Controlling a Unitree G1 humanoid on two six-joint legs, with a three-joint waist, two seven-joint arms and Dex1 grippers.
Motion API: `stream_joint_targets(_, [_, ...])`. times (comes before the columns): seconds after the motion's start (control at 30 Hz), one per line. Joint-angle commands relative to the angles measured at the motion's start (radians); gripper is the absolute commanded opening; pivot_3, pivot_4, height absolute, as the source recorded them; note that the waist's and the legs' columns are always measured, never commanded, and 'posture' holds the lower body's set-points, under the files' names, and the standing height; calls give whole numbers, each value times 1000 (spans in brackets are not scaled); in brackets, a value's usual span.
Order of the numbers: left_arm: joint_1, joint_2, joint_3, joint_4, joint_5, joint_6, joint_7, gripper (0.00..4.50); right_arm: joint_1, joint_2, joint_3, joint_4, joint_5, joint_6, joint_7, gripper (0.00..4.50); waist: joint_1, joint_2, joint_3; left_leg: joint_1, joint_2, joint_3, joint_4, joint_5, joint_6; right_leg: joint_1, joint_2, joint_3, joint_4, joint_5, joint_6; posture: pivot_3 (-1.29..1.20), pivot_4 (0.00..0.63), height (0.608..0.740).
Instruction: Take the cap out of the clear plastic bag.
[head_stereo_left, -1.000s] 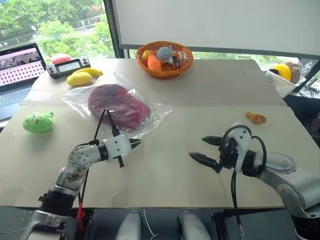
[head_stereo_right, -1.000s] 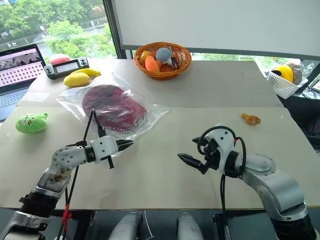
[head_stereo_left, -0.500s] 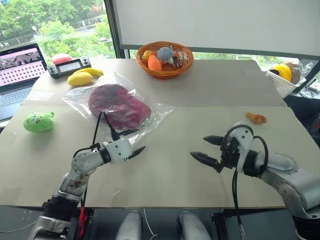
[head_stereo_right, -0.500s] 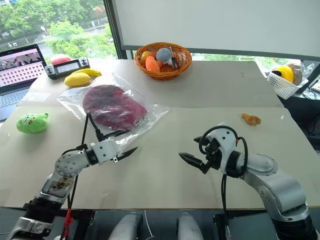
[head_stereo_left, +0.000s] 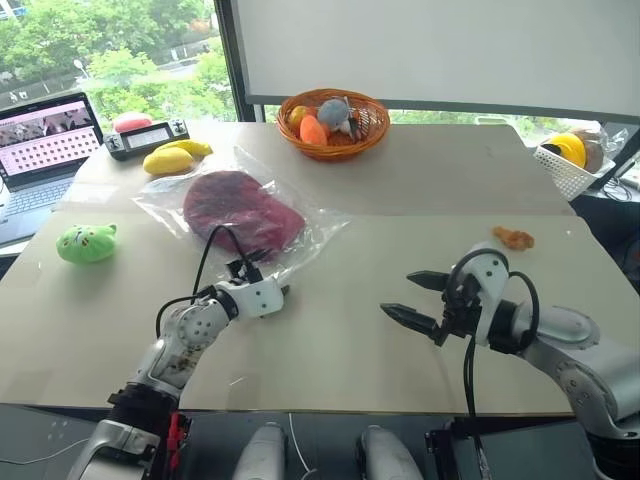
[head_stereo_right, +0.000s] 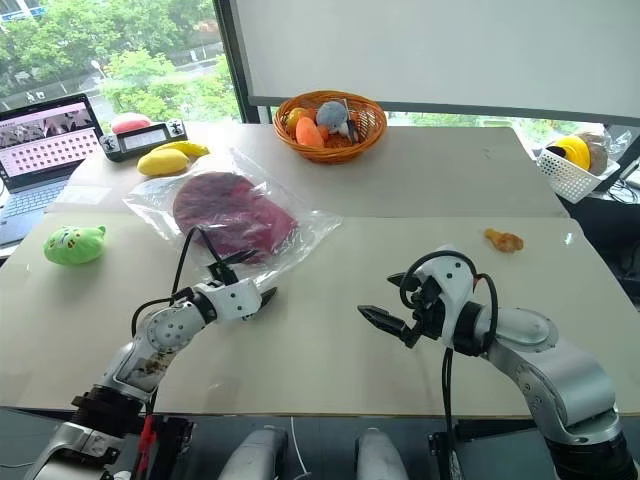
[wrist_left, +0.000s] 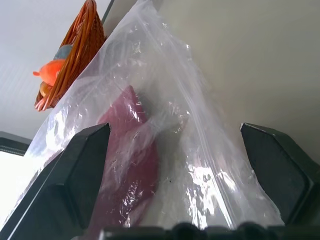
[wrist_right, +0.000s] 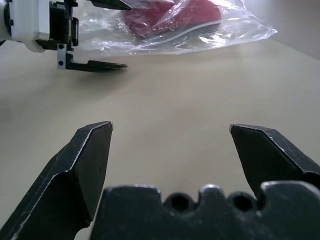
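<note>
The clear plastic bag lies flat on the table left of centre, with the dark red cap inside it. My left gripper is open at the bag's near edge. In the left wrist view the crinkled bag and the cap fill the space between the spread fingers. I cannot tell whether they touch the plastic. My right gripper hovers open over bare table to the right, well apart from the bag. The right wrist view shows the left gripper at the bag.
A wicker basket of toys stands behind the bag. Yellow fruit, a controller and a laptop sit at the far left, with a green plush nearer. At the right lie a small orange toy and a white basket.
My left gripper went from shut to open, rolled, and moved forward to the bag's near edge. The right gripper stayed where it was. The camera shifted slightly.
</note>
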Motion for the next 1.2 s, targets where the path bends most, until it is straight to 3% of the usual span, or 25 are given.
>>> stream_joint_targets(0.03, [3, 15, -9, 36, 14, 31, -8, 4473, -5, -10, -36, -35, 11, 1, -6, 4500, 0, 0, 0, 0, 0, 0, 0, 0, 0, 0, 0, 0, 0, 0, 0, 0, 150, 733])
stream_joint_targets(0.17, [-5, 24, 5, 42, 1, 41, -13, 3323, -1, -11, -34, -37, 12, -2, -8, 4500, -1, 0, 0, -1, 0, 0, 0, 0, 0, -1, 0, 0, 0, 0, 0, 0, 150, 733])
stream_joint_targets(0.2, [-6, 22, 7, 42, -4, 44, -14, 2826, -1, -11, -34, -37, 12, -2, -8, 4500, -3, 0, 0, -2, 0, 0, 0, 0, 0, -1, 0, 0, 0, 0, 0, 0, 150, 733])
stream_joint_targets(0.47, [-7, 11, 5, 38, -15, 74, -16, 143, -8, -10, -27, -30, 10, -6, -9, 4500, -3, 1, -1, -2, 0, 0, 0, 0, 0, -2, 0, 0, 0, 0, 0, 0, 150, 733])
stream_joint_targets(0.67, [-4, 6, 53, 42, -94, 126, -50, 29, -4, -13, -30, -31, 9, -6, -7, 4500, -6, 2, -1, -2, 0, 0, 0, 0, 0, -2, 0, 0, 0, 0, 0, 0, 150, 733])
stream_joint_targets(0.93, [32, 176, 174, 160, -227, -141, -86, 29, -12, -12, -13, -11, -3, -17, 1, 4500, -28, 2, -1, -3, 1, 0, -3, 0, 0, -5, 1, 1, 0, 0, -1, 0, 150, 733])
stream_joint_targets(1.03, [27, 256, 223, 313, -235, -328, -61, 29, -28, -8, 3, 2, -7, -20, 10, 4500, -26, 0, 0, -4, 0, 0, -3, 0, 0, -5, 0, 1, -1, 0, -1, 0, 150, 733])
stream_joint_targets(1.2, [-23, 285, 237, 462, -310, -459, -127, 29, -58, 2, 34, 32, -22, -28, 29, 4500, -24, 0, 0, -4, 0, 1, -4, 0, 0, -5, 0, 1, -1, 0, -1, 0, 150, 733])
